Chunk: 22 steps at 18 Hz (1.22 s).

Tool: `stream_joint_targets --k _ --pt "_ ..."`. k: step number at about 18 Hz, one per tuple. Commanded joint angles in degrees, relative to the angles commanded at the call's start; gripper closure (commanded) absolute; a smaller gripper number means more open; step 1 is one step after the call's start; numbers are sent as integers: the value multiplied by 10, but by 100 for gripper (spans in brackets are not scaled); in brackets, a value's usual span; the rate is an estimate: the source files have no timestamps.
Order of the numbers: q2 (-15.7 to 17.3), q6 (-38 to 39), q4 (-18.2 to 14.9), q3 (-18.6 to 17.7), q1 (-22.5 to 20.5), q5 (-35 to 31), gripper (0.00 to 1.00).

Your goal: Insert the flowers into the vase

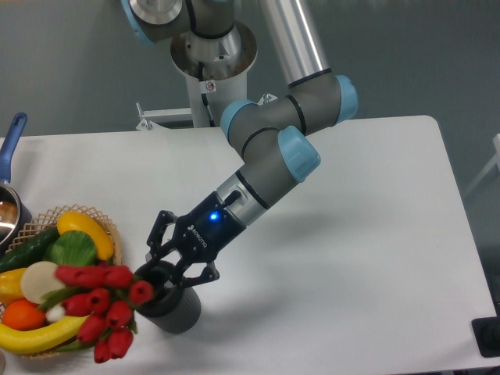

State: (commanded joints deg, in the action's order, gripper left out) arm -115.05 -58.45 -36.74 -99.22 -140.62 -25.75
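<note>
The vase (178, 309), a short dark grey ribbed cylinder, stands near the table's front edge. The flowers (100, 307), red tulip buds on green stems, lean far out to the left over the vase's rim, with their stem ends in its mouth. The buds hang low over the wicker basket's right side. My gripper (173, 264) hovers just above the vase mouth, pointing down and left. Its fingers are spread, and the stems look free between them. The stem ends are partly hidden by the fingers and the vase rim.
A wicker basket (107, 226) with a banana, lemon, cucumber and other produce sits at the front left, touching the buds. A pot with a blue handle (11, 143) is at the left edge. The robot base (211, 55) stands behind the table.
</note>
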Motion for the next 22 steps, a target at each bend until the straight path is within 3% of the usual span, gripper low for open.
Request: stream_joint_targets --k 7,9,11,12,22 --pt "13 -25 1 -36 -29 1 53" --pt "24 -25 1 -49 -40 1 34" --pt "33 -22 1 -61 -54 1 7" --pt "38 -22 1 -65 -61 2 0" --pt "58 -20 -1 -68 -157 3 0"
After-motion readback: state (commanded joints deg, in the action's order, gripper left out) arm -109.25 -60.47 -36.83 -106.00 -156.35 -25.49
